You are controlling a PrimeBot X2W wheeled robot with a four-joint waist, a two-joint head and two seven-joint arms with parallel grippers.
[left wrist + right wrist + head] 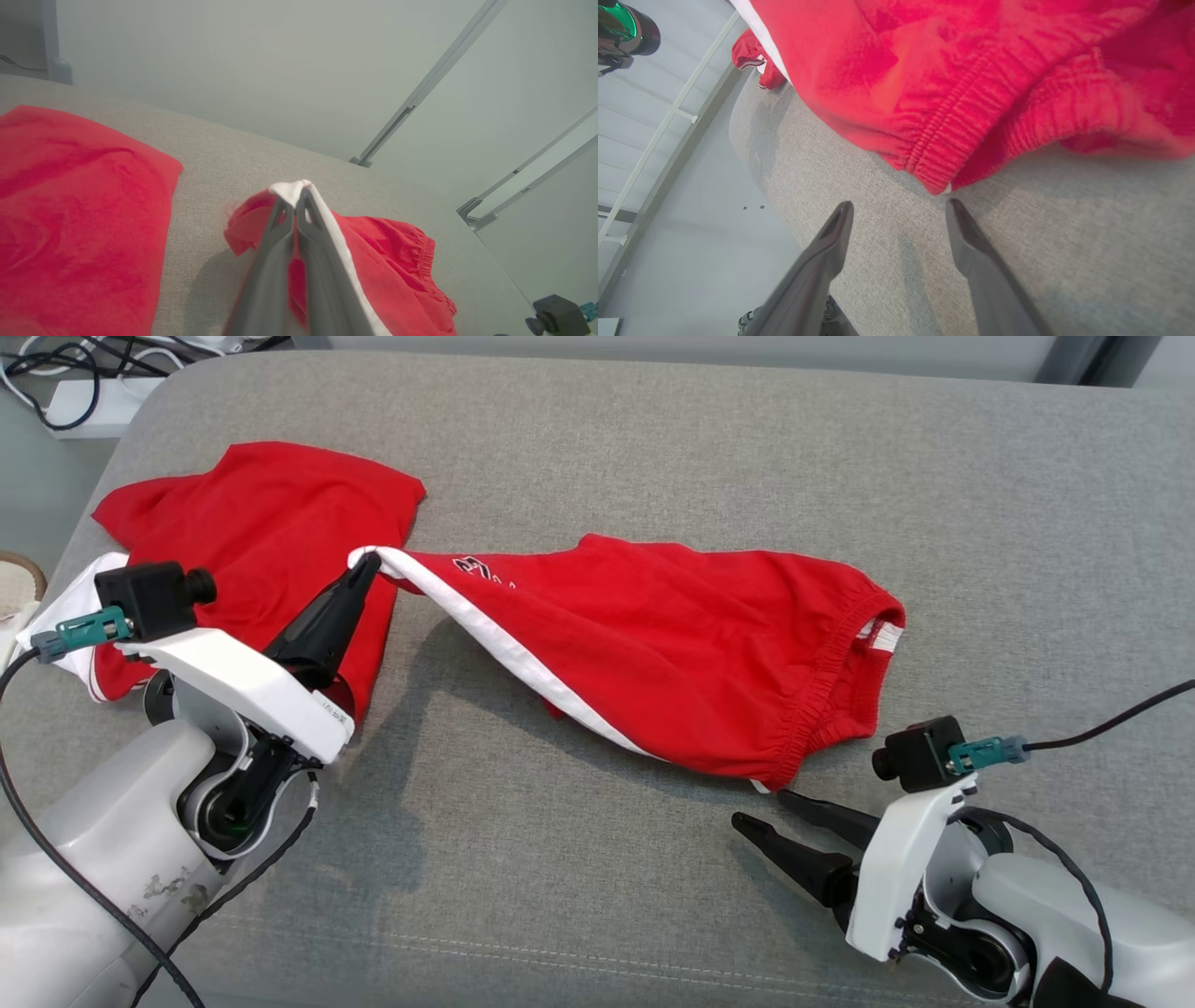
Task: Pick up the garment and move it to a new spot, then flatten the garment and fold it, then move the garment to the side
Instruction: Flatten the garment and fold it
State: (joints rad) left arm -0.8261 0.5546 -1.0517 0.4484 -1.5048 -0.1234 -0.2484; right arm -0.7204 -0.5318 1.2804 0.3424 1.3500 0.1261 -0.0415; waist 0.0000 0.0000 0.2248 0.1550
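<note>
garments: 2, both red. Shorts [691, 644] lie mid-cushion [653, 448], shirt [271, 513] at the far left.
grippers: 2
left gripper [366, 563]: clamped on the shorts' white-trimmed hem, which is raised off the cushion
right gripper [764, 807]: fingers spread, holding nothing, just beside the waistband corner

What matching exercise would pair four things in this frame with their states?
Things:
1. left gripper
2. right gripper
3. red shorts
4. second red garment

States:
A. open, holding nothing
B. lying at the left end of the grey cushion
C. shut on the shorts' white edge
D. drawn out long, one end lifted

Pairs: 1-C, 2-A, 3-D, 4-B
</note>
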